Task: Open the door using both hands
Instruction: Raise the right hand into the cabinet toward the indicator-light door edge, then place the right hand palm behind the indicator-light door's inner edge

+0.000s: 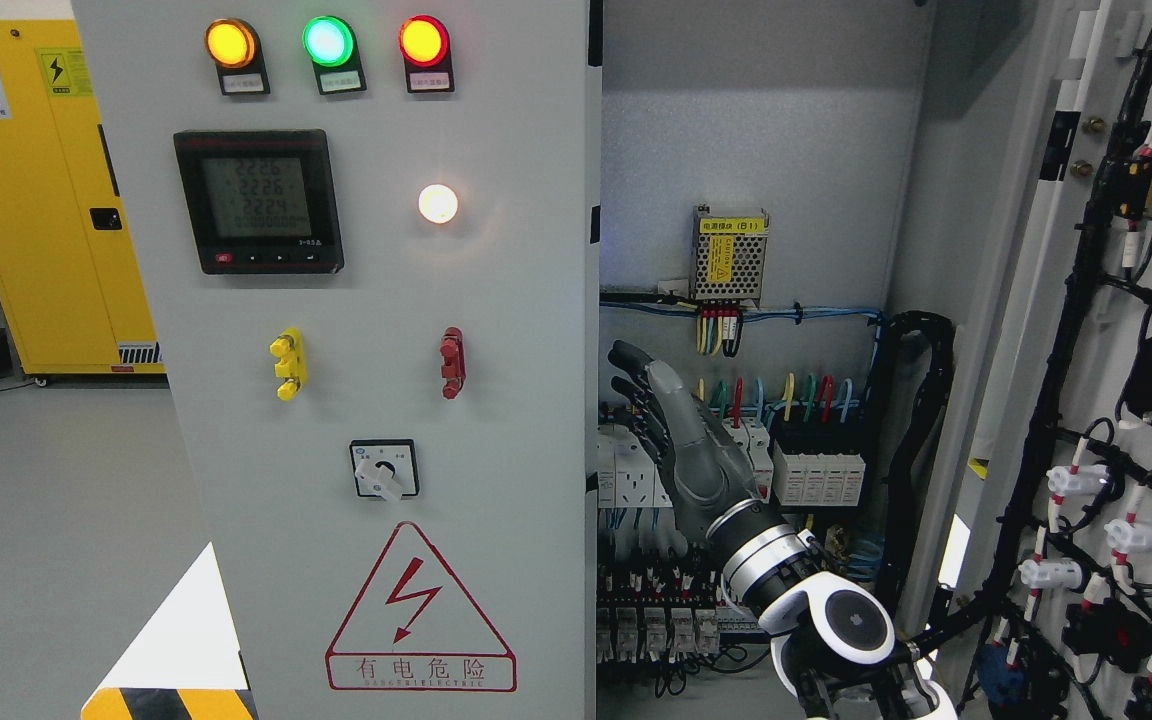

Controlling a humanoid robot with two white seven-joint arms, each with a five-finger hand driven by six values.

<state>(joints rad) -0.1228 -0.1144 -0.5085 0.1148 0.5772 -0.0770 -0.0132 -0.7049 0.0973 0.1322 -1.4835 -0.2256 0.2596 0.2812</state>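
Observation:
The grey left door (376, 400) of the electrical cabinet stands shut, carrying three indicator lamps, a digital meter (258, 200) and a red danger triangle. The right door (1096, 400) is swung wide open at the picture's right, its inner side covered in black wiring and white connectors. My right hand (641, 390) rises from the lower right into the open cabinet. Its fingers (628, 356) are stretched out and hold nothing, and their tips are close to the left door's free edge (593, 420). Whether they touch that edge cannot be told. No left arm shows.
Inside the cabinet are a power supply (729, 256), rows of breakers (816, 470) with coloured wires, and a black cable bundle (926, 420). A yellow cabinet (36, 200) stands at the far left on the grey floor. A white and yellow-black striped shape (176, 660) shows at the lower left.

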